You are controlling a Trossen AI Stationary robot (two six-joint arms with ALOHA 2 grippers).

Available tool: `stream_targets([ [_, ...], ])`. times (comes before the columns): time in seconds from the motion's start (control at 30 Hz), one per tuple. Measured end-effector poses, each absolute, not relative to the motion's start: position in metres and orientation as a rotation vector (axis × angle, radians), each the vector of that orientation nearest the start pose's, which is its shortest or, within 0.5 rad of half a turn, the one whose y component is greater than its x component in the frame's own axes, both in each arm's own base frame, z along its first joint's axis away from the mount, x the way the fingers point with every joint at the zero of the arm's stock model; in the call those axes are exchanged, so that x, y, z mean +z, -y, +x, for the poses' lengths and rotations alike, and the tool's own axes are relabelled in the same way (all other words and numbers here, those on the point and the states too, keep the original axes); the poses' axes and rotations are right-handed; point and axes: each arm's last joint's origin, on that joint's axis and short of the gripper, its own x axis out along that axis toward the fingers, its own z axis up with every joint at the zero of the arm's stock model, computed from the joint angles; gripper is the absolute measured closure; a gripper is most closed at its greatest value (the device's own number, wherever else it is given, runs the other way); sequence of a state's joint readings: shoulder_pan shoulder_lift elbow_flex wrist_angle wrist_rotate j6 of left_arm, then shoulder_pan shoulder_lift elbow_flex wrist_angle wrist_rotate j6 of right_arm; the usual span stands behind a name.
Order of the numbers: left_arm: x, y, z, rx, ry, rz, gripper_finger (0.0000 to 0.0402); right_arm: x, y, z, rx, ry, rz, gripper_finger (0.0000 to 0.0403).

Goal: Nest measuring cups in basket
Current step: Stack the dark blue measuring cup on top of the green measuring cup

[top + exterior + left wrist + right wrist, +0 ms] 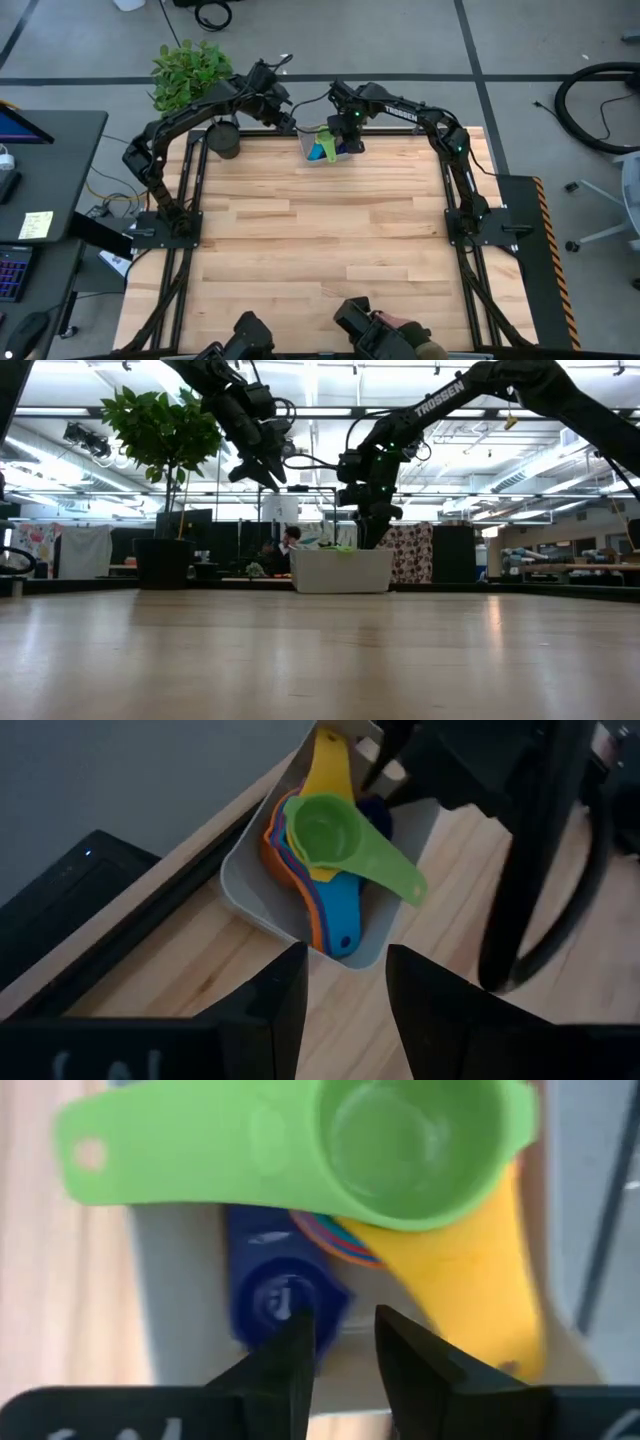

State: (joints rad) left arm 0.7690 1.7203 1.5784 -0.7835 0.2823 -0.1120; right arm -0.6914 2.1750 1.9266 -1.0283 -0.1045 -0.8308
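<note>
right wrist view first: the right gripper (340, 1342) hangs directly over the basket (180, 1280), its two dark fingers (285, 1370) parted by a narrow gap with nothing between them. just past the fingertips lies a dark blue cup (280, 1295), and beyond it the green cup (410, 1145) sits on top of the stack, bowl up, its long handle running crosswise to the fingers. a yellow cup (470, 1280) slants out from under the green one, and thin edges of orange and purple show between them.

from the left wrist, the left gripper (345, 990) hovers off to the side of the basket and higher, fingers apart and empty, looking down at the same pile. the stack fans out there: green on top, then yellow, light blue (335, 910), orange and purple rims along one side.

the basket sits at the far edge of the table (320, 240), between the two arms, with the plant pot (222, 140) well to its left. the right gripper is the nearer one, right above the cups; the left waits beside.

count: one basket; at least six cups show by colour, one of each: green, yellow, light blue, dark blue, orange, purple. a red one cannot be made out. no cup lies loose on the table, but the dark blue one is still not nested, and the next move likely calls for the right arm to go down and close on it.
</note>
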Motion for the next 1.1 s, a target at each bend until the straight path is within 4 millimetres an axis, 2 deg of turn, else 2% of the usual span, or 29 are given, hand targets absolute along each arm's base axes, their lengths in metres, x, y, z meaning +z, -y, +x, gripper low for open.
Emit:
stream_targets([
  [0.13, 0.313, -0.254, 0.266, 0.520, -0.782, -0.574, 0.0260, 0.226, 0.283, 0.348, 0.023, -1.271, -0.166, 0.0299],
  [0.3, 0.314, -0.259, 0.262, 0.542, -0.766, -0.588, 0.0260, 0.226, 0.293, 0.342, -0.013, -1.236, -0.090, 0.0302],
  [0.53, 0.316, -0.266, 0.257, 0.575, -0.729, -0.611, 0.0260, 0.207, 0.308, 0.333, -0.024, -1.263, 0.015, 0.0300],
  [0.87, 0.316, -0.267, 0.257, 0.584, -0.719, -0.627, 0.0260, 0.202, 0.304, 0.331, -0.014, -1.293, 0.078, 0.0300],
  [1.1, 0.316, -0.266, 0.258, 0.536, -0.710, -0.645, 0.0260, 0.188, 0.299, 0.325, -0.015, -1.342, 0.117, 0.0300],
])
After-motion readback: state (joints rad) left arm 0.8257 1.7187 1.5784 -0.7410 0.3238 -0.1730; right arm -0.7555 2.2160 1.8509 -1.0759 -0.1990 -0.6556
